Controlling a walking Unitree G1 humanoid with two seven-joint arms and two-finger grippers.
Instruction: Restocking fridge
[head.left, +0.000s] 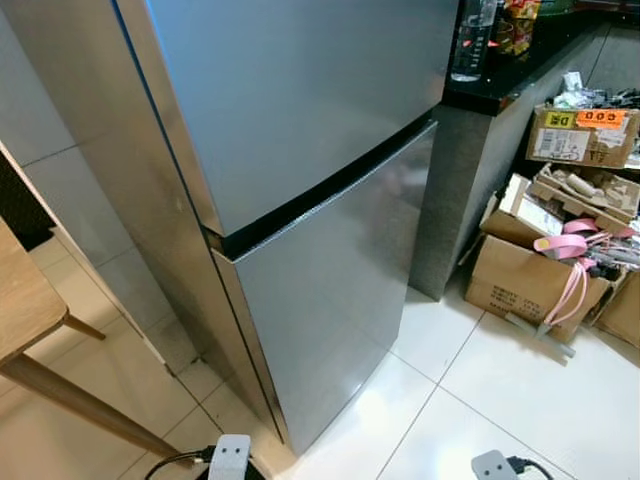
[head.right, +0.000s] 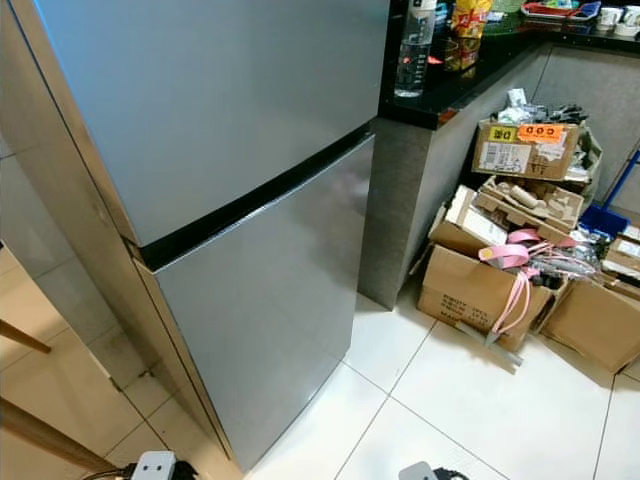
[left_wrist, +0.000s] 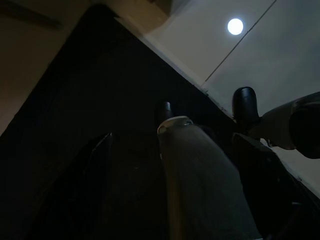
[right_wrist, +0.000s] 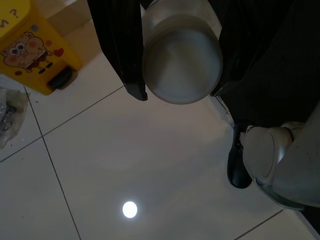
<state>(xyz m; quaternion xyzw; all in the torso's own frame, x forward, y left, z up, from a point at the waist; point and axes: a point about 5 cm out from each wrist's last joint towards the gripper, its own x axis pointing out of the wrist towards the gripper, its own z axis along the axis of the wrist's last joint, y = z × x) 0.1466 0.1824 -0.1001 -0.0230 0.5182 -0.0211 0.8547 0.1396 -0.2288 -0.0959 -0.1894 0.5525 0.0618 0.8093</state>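
Note:
A tall silver two-door fridge stands straight ahead with both doors closed, a black seam between the upper and lower door. In the right wrist view my right gripper hangs above the tiled floor, shut on a white round-bottomed container held between its black fingers. The left wrist view is very dark; there my left gripper is open and empty, with my own pale leg beyond it.
A black counter to the fridge's right carries a clear bottle and snack packs. Cardboard boxes with clutter sit on the floor below. A wooden table is at left. Cabled parts of my own arms show low in view. A yellow bin stands nearby.

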